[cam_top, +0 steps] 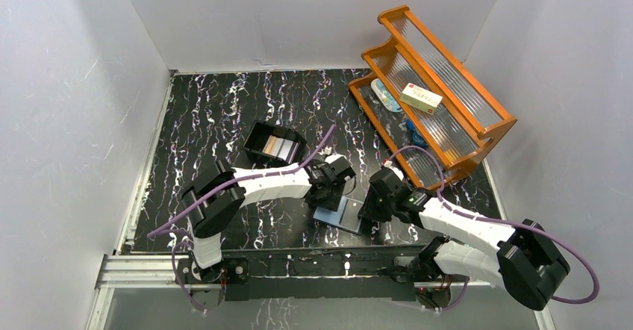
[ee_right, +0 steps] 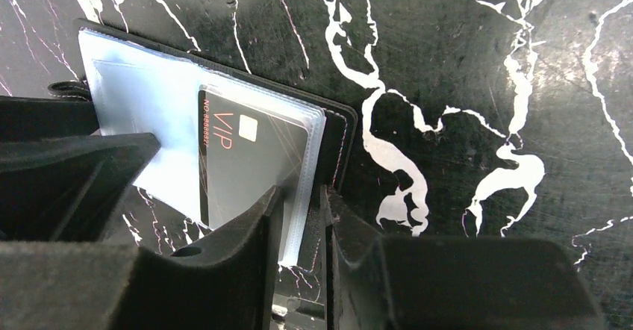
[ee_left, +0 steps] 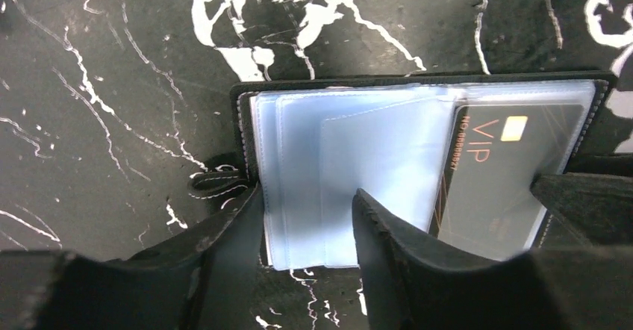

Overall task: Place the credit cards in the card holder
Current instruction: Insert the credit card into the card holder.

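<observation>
The black card holder [cam_top: 342, 216] lies open on the marbled table between my two grippers, its pale blue sleeves [ee_left: 358, 143] fanned out. A dark credit card marked VIP [ee_left: 500, 173] [ee_right: 246, 166] sits in a right-hand sleeve. My left gripper [cam_top: 328, 192] [ee_left: 307, 195] is open: one finger is by the holder's left edge near the snap tab [ee_left: 216, 184], the other rests on the sleeves. My right gripper [cam_top: 367, 209] [ee_right: 301, 192] straddles the holder's right edge with a narrow gap. More credit cards [cam_top: 280, 147] stand in the black box [cam_top: 260, 137].
An orange wooden rack [cam_top: 489, 125] stands at the back right, holding a cream-and-red carton [cam_top: 422, 98], a pale oval item [cam_top: 386, 95] and something blue [cam_top: 414, 130]. White walls close in the table on three sides. A metal rail [cam_top: 313, 263] runs along the near edge.
</observation>
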`<state>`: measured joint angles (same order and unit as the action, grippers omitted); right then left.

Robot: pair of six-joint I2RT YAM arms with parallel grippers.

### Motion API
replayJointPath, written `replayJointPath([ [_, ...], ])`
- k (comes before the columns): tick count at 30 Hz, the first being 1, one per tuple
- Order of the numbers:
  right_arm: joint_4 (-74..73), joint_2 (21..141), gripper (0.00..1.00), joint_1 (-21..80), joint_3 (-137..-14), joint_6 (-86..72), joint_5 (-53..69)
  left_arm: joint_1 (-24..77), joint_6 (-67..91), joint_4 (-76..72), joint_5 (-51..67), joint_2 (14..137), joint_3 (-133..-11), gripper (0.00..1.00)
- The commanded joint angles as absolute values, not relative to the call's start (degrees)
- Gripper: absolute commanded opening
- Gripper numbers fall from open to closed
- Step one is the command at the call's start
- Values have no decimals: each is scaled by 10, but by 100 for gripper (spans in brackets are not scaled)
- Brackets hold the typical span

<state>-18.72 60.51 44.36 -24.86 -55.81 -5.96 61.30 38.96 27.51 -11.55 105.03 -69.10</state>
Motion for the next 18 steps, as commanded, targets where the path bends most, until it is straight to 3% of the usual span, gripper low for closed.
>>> replayJointPath([
  [1, -188, 617, 33, 436, -265, -537, -89, 619, 393, 334, -147, 1065, -689, 33],
  [4, -183, 619, 33, 431, -265, -531, -90, 621, 400, 349, -163, 1059, -686, 12],
  [9, -188, 632, 33, 421, -283, -507, -97, 622, 425, 358, -168, 1039, -682, 0],
  [14, -233, 634, 37, 418, -324, -499, -122, 622, 446, 367, -165, 1013, -690, 1],
  [17, -262, 623, 45, 419, -346, -500, -122, 622, 454, 372, -154, 991, -701, 23],
  [18, -271, 619, 47, 419, -354, -501, -121, 622, 454, 371, -151, 983, -704, 26],
])
